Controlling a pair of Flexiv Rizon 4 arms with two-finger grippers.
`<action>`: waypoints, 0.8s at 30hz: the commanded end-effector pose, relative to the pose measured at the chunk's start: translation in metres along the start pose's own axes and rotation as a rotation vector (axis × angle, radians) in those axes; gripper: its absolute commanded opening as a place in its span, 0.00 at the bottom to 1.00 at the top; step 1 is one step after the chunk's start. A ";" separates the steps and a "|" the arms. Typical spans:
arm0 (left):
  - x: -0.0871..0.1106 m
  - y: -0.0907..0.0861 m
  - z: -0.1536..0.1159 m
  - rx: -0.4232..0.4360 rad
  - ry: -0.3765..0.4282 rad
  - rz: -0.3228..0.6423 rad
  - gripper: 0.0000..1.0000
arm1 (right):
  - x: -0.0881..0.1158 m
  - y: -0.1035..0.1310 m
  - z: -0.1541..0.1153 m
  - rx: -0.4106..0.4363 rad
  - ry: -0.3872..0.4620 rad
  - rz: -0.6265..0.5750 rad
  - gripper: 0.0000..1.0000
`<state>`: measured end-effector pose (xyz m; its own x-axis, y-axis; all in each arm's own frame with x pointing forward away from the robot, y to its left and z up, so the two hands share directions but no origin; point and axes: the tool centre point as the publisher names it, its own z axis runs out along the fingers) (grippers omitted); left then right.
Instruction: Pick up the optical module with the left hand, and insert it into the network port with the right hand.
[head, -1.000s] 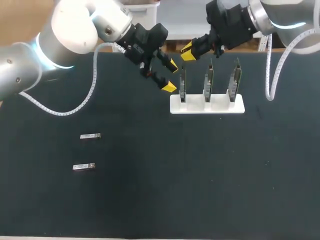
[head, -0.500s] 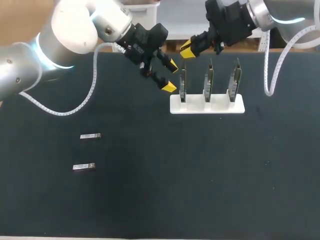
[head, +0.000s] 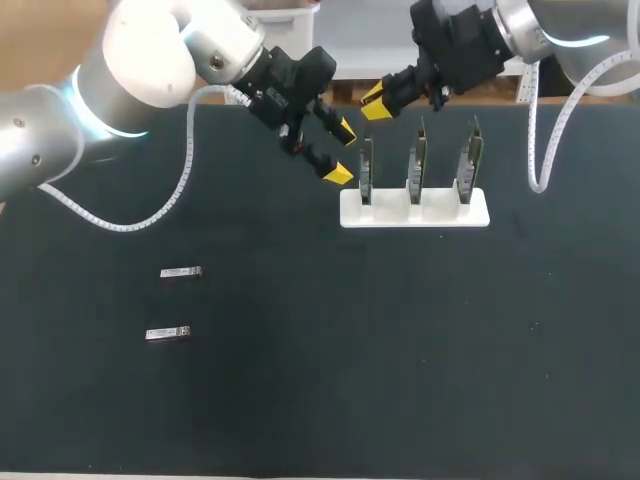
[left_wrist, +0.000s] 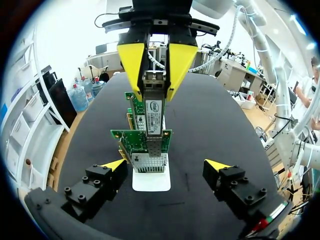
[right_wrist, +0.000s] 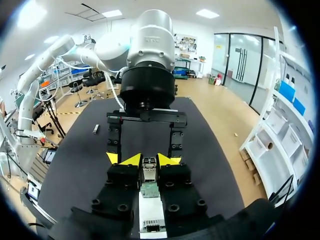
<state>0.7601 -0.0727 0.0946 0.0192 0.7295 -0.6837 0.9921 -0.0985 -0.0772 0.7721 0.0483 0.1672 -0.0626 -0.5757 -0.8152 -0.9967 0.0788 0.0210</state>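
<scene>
While two spare optical modules lie flat on the black table (head: 300, 350) at its left, one (head: 181, 272) beyond the other (head: 167, 333) and well apart from both arms, the robot's left gripper (head: 342, 152) hangs just to the left of the white holder (head: 415, 210). Its fingers stand wide apart and hold nothing; in its wrist view the left gripper (left_wrist: 167, 165) faces the row of cards end-on. The right gripper (head: 377, 103) sits above the leftmost network card (head: 366, 168). Its fingers are closed from both sides on the optical module (left_wrist: 153, 112), which hangs upright with its lower end at the network port (left_wrist: 149, 159) of that card; whether it is seated there cannot be told. The right wrist view shows the module (right_wrist: 149, 169) pinched between the yellow tips, the holder (right_wrist: 151, 220) beneath. Further right stand the middle card (head: 416, 165) and the last card (head: 468, 165).
</scene>
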 end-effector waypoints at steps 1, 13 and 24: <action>-0.001 0.003 0.000 0.006 0.005 -0.002 1.00 | 0.001 -0.003 0.002 -0.009 0.002 0.004 0.00; -0.001 0.003 0.000 0.006 0.005 -0.002 1.00 | 0.006 -0.004 0.007 -0.029 0.016 0.016 0.00; -0.001 0.003 0.000 0.006 0.005 -0.002 1.00 | 0.006 -0.003 0.005 -0.036 0.016 0.035 1.00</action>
<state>0.7601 -0.0727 0.0946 0.0192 0.7295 -0.6837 0.9921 -0.0985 -0.0772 0.7745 0.0506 0.1572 -0.0980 -0.5902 -0.8013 -0.9950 0.0746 0.0667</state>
